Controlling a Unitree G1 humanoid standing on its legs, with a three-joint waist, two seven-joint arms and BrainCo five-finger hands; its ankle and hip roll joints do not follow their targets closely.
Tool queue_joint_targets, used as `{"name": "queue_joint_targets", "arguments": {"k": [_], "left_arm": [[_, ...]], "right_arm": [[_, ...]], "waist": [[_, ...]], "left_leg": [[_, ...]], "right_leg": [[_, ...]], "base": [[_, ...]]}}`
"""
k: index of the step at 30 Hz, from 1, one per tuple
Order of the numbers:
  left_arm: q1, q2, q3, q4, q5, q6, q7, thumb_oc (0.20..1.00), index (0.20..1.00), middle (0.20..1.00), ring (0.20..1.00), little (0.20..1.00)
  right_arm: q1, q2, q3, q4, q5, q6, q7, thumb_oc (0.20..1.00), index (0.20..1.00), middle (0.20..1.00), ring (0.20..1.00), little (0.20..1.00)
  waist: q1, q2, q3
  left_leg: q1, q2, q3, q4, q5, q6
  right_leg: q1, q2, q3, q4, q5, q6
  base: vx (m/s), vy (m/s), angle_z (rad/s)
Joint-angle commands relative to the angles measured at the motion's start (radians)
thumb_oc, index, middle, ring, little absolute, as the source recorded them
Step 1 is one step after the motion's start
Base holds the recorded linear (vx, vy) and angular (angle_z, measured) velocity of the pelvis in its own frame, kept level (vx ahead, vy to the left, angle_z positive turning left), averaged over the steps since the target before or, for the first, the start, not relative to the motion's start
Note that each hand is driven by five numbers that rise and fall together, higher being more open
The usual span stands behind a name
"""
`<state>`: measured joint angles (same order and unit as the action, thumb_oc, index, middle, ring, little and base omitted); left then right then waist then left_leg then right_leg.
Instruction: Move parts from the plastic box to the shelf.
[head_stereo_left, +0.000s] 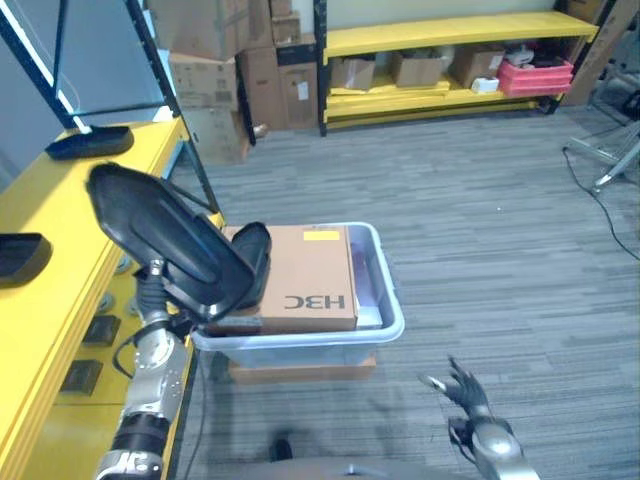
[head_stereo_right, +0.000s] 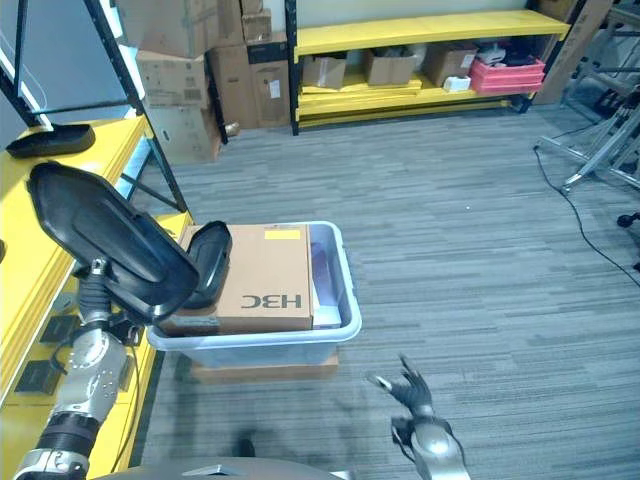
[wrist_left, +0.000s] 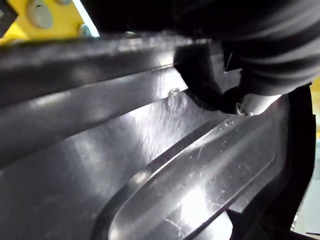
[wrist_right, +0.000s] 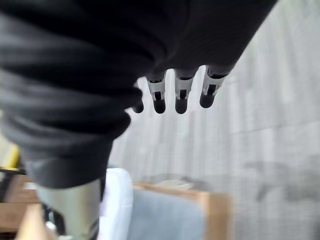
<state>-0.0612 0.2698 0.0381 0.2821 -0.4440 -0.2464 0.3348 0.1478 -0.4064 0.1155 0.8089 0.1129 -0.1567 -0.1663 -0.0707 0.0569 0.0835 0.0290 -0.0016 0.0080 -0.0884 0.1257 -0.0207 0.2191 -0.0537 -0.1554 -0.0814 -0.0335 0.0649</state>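
The shelf is a long yellow board on dark uprights along the robot's left, with flat black parts lying on its top: one at the far end, another nearer. On the grey ribbed carpet beside it stands the box, a pale translucent plastic tub with rounded corners, resting on a low brown board. Inside it lies a brown cardboard carton, flat and square-edged, covering most of the opening; a smaller curved black part leans at the tub's shelf-side end.

The largest part, a smooth glossy black moulded shell, broad and curved, is raised above the tub's near corner on the left hand. Those fingers clasp it.

The right hand hangs low over the carpet, well apart from the tub, its fingers spread straight, holding nothing.
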Motion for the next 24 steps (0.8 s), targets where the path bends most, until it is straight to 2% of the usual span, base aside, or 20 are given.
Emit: {"name": "queue_joint_targets", "arguments": {"k": [1, 2, 3, 6, 8, 10, 11, 12, 13, 14, 15, 16, 17, 18, 19, 21, 22, 23, 24], "left_arm": [[-0.114, 0.053, 0.017, -0.079, 0.092, -0.117, -0.027, 0.2, 0.2, 0.2, 0.2, 0.2], [-0.111, 0.059, 0.019, -0.106, 0.097, -0.119, -0.039, 0.2, 0.2, 0.2, 0.2, 0.2], [-0.12, 0.069, 0.018, -0.166, 0.114, -0.127, -0.06, 0.2, 0.2, 0.2, 0.2, 0.2], [-0.131, 0.091, 0.032, -0.227, 0.162, -0.135, -0.065, 0.2, 0.2, 0.2, 0.2, 0.2], [-0.11, 0.092, 0.039, -0.265, 0.196, -0.134, -0.065, 0.2, 0.2, 0.2, 0.2, 0.2], [-0.092, 0.115, 0.044, -0.313, 0.258, -0.131, -0.053, 0.2, 0.2, 0.2, 0.2, 0.2], [-0.091, 0.127, 0.042, -0.348, 0.277, -0.125, -0.051, 0.2, 0.2, 0.2, 0.2, 0.2], [-0.093, 0.155, 0.04, -0.384, 0.327, -0.113, -0.039, 0.2, 0.2, 0.2, 0.2, 0.2], [-0.089, 0.181, 0.04, -0.402, 0.376, -0.112, -0.025, 0.2, 0.2, 0.2, 0.2, 0.2], [-0.091, 0.212, 0.031, -0.428, 0.412, -0.11, -0.019, 0.2, 0.2, 0.2, 0.2, 0.2], [-0.09, 0.228, 0.028, -0.445, 0.434, -0.109, -0.014, 0.2, 0.2, 0.2, 0.2, 0.2], [-0.09, 0.244, 0.022, -0.459, 0.451, -0.11, -0.01, 0.2, 0.2, 0.2, 0.2, 0.2], [-0.111, 0.251, -0.014, -0.457, 0.422, -0.129, -0.011, 0.2, 0.2, 0.2, 0.2, 0.2], [-0.131, 0.251, -0.035, -0.444, 0.402, -0.132, -0.015, 0.2, 0.2, 0.2, 0.2, 0.2], [-0.131, 0.251, -0.035, -0.444, 0.402, -0.132, -0.015, 0.2, 0.2, 0.2, 0.2, 0.2], [-0.159, 0.237, -0.076, -0.412, 0.371, -0.136, -0.018, 0.2, 0.2, 0.2, 0.2, 0.2], [-0.156, 0.229, -0.085, -0.402, 0.354, -0.131, -0.028, 0.2, 0.2, 0.2, 0.2, 0.2], [-0.15, 0.224, -0.089, -0.4, 0.358, -0.133, -0.029, 0.2, 0.2, 0.2, 0.2, 0.2], [-0.137, 0.215, -0.078, -0.405, 0.376, -0.132, -0.015, 0.2, 0.2, 0.2, 0.2, 0.2]], "right_arm": [[-0.099, 0.019, 0.01, 0.025, -0.056, -0.012, -0.039, 1.0, 1.0, 1.0, 1.0, 1.0], [-0.104, 0.021, 0.008, 0.074, -0.049, -0.001, -0.025, 1.0, 1.0, 1.0, 1.0, 1.0], [-0.106, 0.029, 0.038, 0.148, -0.076, 0.02, 0.009, 1.0, 1.0, 1.0, 1.0, 1.0], [-0.121, 0.051, 0.087, 0.299, -0.135, 0.051, 0.047, 1.0, 1.0, 1.0, 1.0, 1.0], [-0.121, 0.074, 0.095, 0.359, -0.16, 0.067, 0.055, 1.0, 1.0, 1.0, 1.0, 1.0], [-0.129, 0.08, 0.115, 0.419, -0.226, 0.085, 0.066, 1.0, 1.0, 1.0, 1.0, 1.0], [-0.13, 0.084, 0.109, 0.434, -0.24, 0.085, 0.052, 1.0, 1.0, 1.0, 1.0, 1.0], [-0.127, 0.092, 0.093, 0.43, -0.229, 0.088, 0.045, 1.0, 1.0, 1.0, 1.0, 1.0], [-0.122, 0.102, 0.075, 0.422, -0.205, 0.087, 0.043, 1.0, 1.0, 1.0, 1.0, 1.0], [-0.127, 0.107, 0.065, 0.417, -0.187, 0.083, 0.036, 1.0, 1.0, 1.0, 1.0, 1.0], [-0.131, 0.113, 0.062, 0.417, -0.178, 0.081, 0.034, 1.0, 1.0, 1.0, 1.0, 1.0], [-0.14, 0.116, 0.069, 0.413, -0.174, 0.08, 0.027, 1.0, 1.0, 1.0, 1.0, 1.0], [-0.161, 0.116, 0.096, 0.411, -0.167, 0.076, 0.023, 1.0, 1.0, 1.0, 1.0, 1.0], [-0.166, 0.112, 0.11, 0.409, -0.16, 0.074, 0.022, 1.0, 1.0, 1.0, 1.0, 1.0], [-0.166, 0.112, 0.11, 0.409, -0.16, 0.074, 0.022, 1.0, 1.0, 1.0, 1.0, 1.0], [-0.154, 0.106, 0.128, 0.407, -0.144, 0.069, 0.021, 1.0, 1.0, 1.0, 1.0, 1.0], [-0.14, 0.111, 0.128, 0.407, -0.126, 0.066, 0.024, 1.0, 1.0, 1.0, 1.0, 1.0], [-0.136, 0.119, 0.12, 0.413, -0.112, 0.065, 0.019, 1.0, 1.0, 1.0, 1.0, 1.0], [-0.142, 0.122, 0.103, 0.424, -0.096, 0.07, 0.015, 1.0, 1.0, 1.0, 1.0, 1.0]], "waist": [[0.037, -0.013, 0.019], [0.046, -0.013, 0.025], [0.057, -0.018, 0.038], [0.078, -0.022, 0.043], [0.098, -0.022, 0.029], [0.127, -0.033, 0.012], [0.136, -0.039, 0.006], [0.135, -0.05, 0.007], [0.125, -0.053, 0.019], [0.112, -0.06, 0.037], [0.101, -0.055, 0.048], [0.093, -0.052, 0.058], [0.073, -0.045, 0.066], [0.068, -0.038, 0.068], [0.068, -0.037, 0.068], [0.049, -0.038, 0.076], [0.043, -0.041, 0.071], [0.046, -0.046, 0.069], [0.058, -0.043, 0.069]], "left_leg": [[0.032, 0.096, -0.029, 0.033, -0.044, -0.116], [0.003, 0.088, -0.021, 0.043, -0.031, -0.118], [-0.059, 0.086, 0.071, 0.068, -0.007, -0.111], [-0.098, 0.106, 0.223, 0.09, -0.002, -0.086], [-0.094, 0.095, 0.22, 0.08, -0.01, -0.076], [-0.082, 0.058, 0.179, 0.068, -0.032, -0.057], [-0.07, 0.045, 0.171, 0.05, -0.036, -0.044], [-0.051, 0.023, 0.154, 0.023, -0.044, -0.02], [-0.033, 0.007, 0.127, 0.014, -0.054, -0.002], [-0.024, -0.006, 0.107, 0.008, -0.061, 0.012], [-0.021, 0.003, 0.094, 0.001, -0.062, 0.013], [-0.022, 0.01, 0.079, 0.001, -0.069, 0.01], [-0.024, 0.011, 0.015, 0.001, -0.066, 0.002], [-0.033, 0.01, -0.023, 0.001, -0.058, -0.005], [-0.033, 0.011, -0.023, 0.001, -0.058, -0.005], [-0.044, -0.004, -0.104, 0.001, -0.061, -0.011], [-0.062, -0.007, -0.14, 0.001, -0.043, -0.013], [-0.066, -0.007, -0.146, 0.001, -0.047, -0.022], [-0.081, -0.009, -0.145, 0.001, -0.045, -0.034]], "right_leg": [[-0.077, -0.072, -0.055, 0.069, 0.002, 0.049], [-0.078, -0.083, -0.089, 0.066, 0.004, 0.051], [-0.077, -0.103, -0.159, 0.061, 0.01, 0.056], [-0.07, -0.119, -0.243, 0.065, 0.007, 0.064], [-0.031, -0.126, -0.291, 0.058, -0.006, 0.066], [-0.012, -0.15, -0.327, 0.096, -0.02, 0.075], [-0.022, -0.168, -0.344, 0.169, -0.026, 0.081], [-0.064, -0.209, -0.348, 0.302, -0.014, 0.095], [-0.108, -0.232, -0.317, 0.415, 0.042, 0.11], [-0.175, -0.245, -0.259, 0.521, 0.077, 0.127], [-0.229, -0.222, -0.195, 0.572, 0.086, 0.129], [-0.277, -0.173, -0.115, 0.578, 0.063, 0.122], [-0.335, -0.037, 0.051, 0.497, -0.048, 0.087], [-0.332, -0.007, 0.107, 0.427, -0.066, 0.069], [-0.332, -0.006, 0.106, 0.425, -0.065, 0.068], [-0.325, 0.028, 0.248, 0.316, -0.07, 0.047], [-0.296, 0.051, 0.304, 0.28, -0.065, 0.038], [-0.289, 0.043, 0.284, 0.254, -0.063, 0.028], [-0.276, 0.019, 0.239, 0.206, -0.039, 0.032]], "base": [[-0.07, 0.054, 0.38], [-0.14, 0.068, 0.85], [-0.15, 0.052, 1.15], [-0.04, 0.043, 1.78], [0.13, 0.092, 1.19], [0.19, 0.165, 0.97], [0.19, 0.202, 0.92], [0.17, 0.182, 0.89], [0.13, 0.164, 1.06], [0.07, 0.112, 1.15], [0.01, 0.034, 0.93], [0.08, -0.084, 1.19], [0.14, -0.136, 0.92], [0.14, -0.113, 1.13], [0.06, -0.098, 0.92], [0.03, -0.176, 1.14], [0.04, -0.24, 1.72], [-0.04, -0.242, 1.96], [-0.1, -0.329, 1.99]]}}
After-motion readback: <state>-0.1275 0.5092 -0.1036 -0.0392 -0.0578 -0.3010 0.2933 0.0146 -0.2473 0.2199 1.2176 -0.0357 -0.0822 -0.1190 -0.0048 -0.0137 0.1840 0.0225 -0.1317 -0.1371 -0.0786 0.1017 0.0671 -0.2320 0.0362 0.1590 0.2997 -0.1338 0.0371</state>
